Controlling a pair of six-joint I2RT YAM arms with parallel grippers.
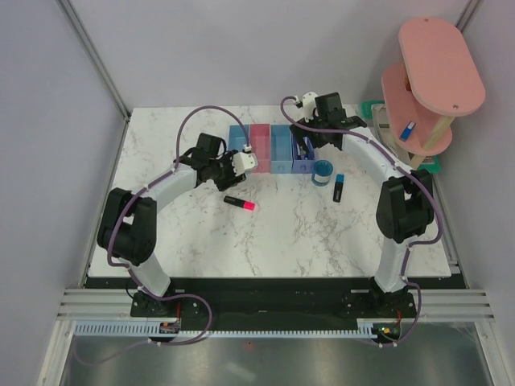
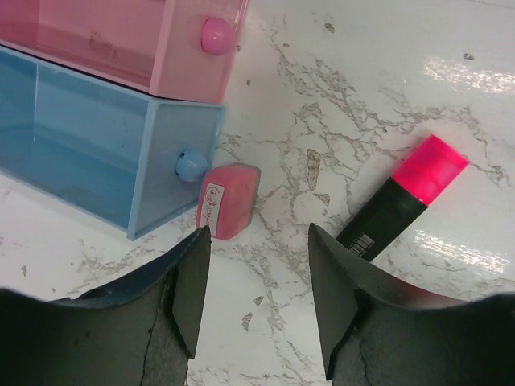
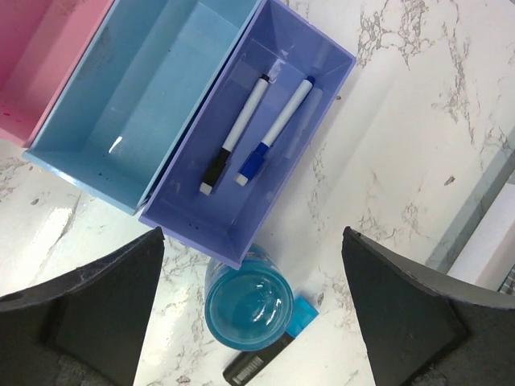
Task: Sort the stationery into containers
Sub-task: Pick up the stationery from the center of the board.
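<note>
Four joined trays stand at the back: blue [image 1: 238, 138], pink [image 1: 261, 145], blue [image 1: 280, 146], violet [image 1: 304, 165]. My left gripper [image 2: 258, 233] is open and empty, low over the table. A pink eraser [image 2: 228, 199] lies just beyond its left finger, against the blue tray's [image 2: 105, 153] front. A pink-ended highlighter [image 2: 402, 201] lies to the right; it also shows in the top view [image 1: 240, 202]. My right gripper [image 3: 251, 233] is open and empty above the violet tray [image 3: 322, 104], which holds two pens [image 3: 236, 133]. A round blue pot [image 3: 248, 310] and a blue-ended highlighter [image 3: 273, 354] sit just in front.
A pink two-tier shelf [image 1: 430, 80] stands at the back right with a small blue item [image 1: 408, 129] on its lower tier. A green tray [image 1: 374, 108] sits behind it. The pink tray [image 2: 137, 40] and the middle blue tray [image 3: 137, 112] look empty.
</note>
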